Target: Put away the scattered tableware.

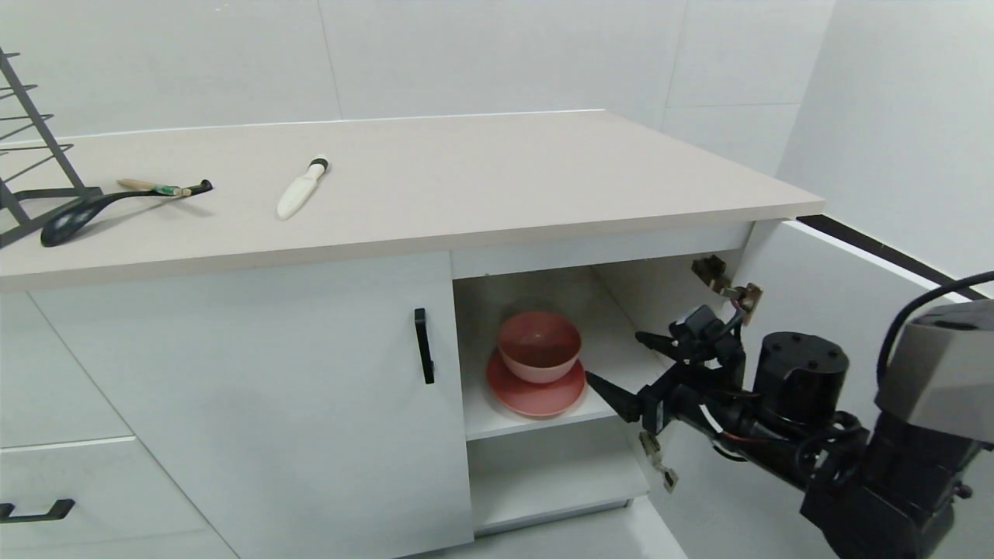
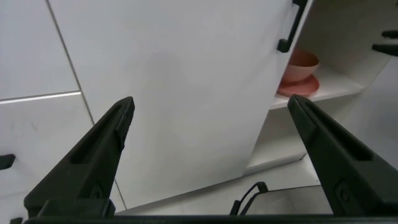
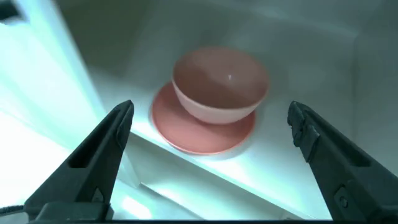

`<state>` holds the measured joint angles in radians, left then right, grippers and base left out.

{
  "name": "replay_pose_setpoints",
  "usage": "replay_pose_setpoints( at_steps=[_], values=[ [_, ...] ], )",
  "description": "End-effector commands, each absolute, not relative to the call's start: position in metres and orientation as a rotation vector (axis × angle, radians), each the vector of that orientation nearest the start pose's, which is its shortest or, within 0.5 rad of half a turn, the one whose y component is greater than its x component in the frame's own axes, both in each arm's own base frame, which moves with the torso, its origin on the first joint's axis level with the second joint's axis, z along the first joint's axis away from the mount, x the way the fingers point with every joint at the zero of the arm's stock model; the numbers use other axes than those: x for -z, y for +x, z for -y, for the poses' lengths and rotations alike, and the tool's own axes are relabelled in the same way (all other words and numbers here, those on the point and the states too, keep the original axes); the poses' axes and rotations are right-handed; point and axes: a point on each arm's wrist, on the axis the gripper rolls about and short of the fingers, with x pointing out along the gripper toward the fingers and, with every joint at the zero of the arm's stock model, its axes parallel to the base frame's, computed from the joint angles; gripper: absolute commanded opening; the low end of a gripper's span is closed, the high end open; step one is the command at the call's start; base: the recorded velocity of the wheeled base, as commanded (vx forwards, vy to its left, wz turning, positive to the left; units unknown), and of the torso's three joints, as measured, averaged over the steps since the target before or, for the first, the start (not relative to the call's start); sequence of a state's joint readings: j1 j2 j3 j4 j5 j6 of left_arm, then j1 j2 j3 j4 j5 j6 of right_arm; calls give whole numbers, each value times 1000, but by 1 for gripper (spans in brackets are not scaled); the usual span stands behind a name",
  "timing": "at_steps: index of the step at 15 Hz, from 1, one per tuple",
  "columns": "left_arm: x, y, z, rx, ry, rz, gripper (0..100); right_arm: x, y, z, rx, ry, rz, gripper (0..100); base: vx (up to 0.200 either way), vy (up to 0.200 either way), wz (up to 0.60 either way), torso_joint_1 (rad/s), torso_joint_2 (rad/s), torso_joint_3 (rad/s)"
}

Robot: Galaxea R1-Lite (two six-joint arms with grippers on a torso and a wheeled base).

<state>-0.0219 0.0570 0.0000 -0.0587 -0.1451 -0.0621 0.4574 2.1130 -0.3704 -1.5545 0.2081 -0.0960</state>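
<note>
Pink round bowl, mouth up, sits on a pink flat plate on the cupboard shelf, before the wide-open right gripper; the left gripper, also spread, faces the closed white door.

Kitchen — tiled wall, countertop, cabinet, utensils — ladle.

My right gripper hangs, fingers spread, beside the open cabinet, near the pink bowl resting on a pink plate, with a black spoon and white knife on the counter.
</note>
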Motion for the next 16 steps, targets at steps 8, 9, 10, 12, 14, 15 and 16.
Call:
replay_pose_setpoints(
  at_steps=[8,9,10,12,14,15,16],
  values=[
    [-82,-19,3,195,-46,-4,100,-151,152,-67,-519,-185,91,100,0,0,0,0,0,0],
    [-82,-19,3,195,-32,-3,100,-148,145,-63,-497,-193,79,100,0,0,0,0,0,0],
    [-82,-19,3,193,-31,-4,100,-148,144,-62,-489,-193,77,100,0,0,0,0,0,0],
    [-82,-21,4,180,-22,27,100,-148,124,-48,-439,-191,91,100,0,0,0,0,0,0],
    [-81,-23,4,166,-19,50,100,-152,110,-36,-375,-198,102,100,0,0,0,0,0,0],
    [-81,-23,4,166,-17,52,100,-153,105,-32,-357,-202,103,100,0,0,0,0,0,0],
    [-81,-23,4,166,-14,54,100,-154,90,-23,-309,-198,115,100,0,0,0,0,0,0]
  ],
)
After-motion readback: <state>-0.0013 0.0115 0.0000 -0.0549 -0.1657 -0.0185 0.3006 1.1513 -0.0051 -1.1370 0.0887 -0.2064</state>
